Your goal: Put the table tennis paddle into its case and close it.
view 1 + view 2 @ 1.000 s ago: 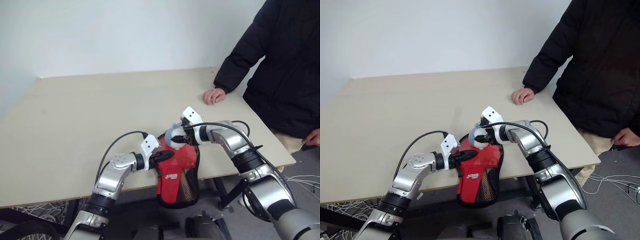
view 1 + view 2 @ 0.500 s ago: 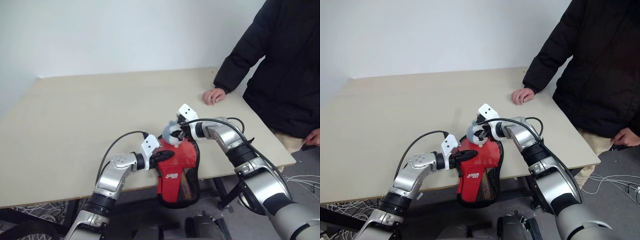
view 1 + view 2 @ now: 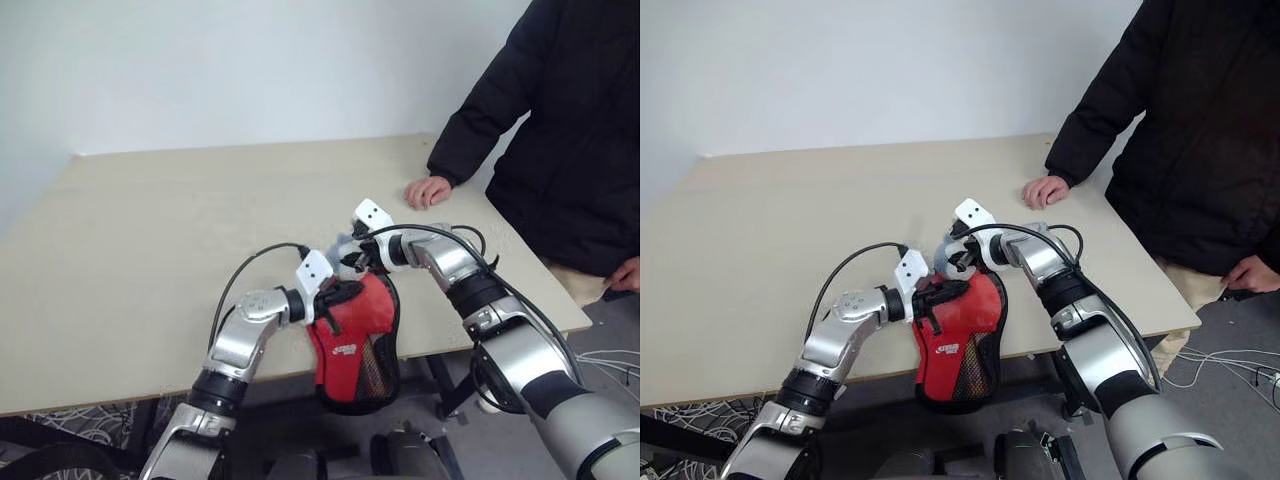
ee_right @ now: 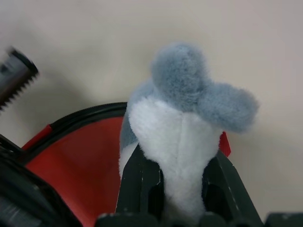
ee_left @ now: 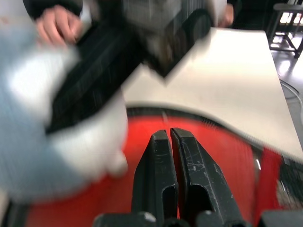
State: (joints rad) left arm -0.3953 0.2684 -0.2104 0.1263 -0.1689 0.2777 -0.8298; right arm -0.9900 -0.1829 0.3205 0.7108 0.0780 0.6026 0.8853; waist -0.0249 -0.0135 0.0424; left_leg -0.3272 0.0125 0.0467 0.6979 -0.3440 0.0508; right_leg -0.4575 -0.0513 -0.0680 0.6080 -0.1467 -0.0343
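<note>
Over the table edge [image 3: 120, 385], left claw [image 3: 345, 293] together on red case [image 3: 352, 335], right claw [image 4: 177, 187] clamped on grey-white plush [image 4: 189, 123], paddle unseen.

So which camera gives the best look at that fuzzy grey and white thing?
The right wrist view: the plush lump sits sharp between the right gripper fingers, above the red case. The left wrist view shows it as a blur; the eye views show a small bit beside that gripper.
</note>
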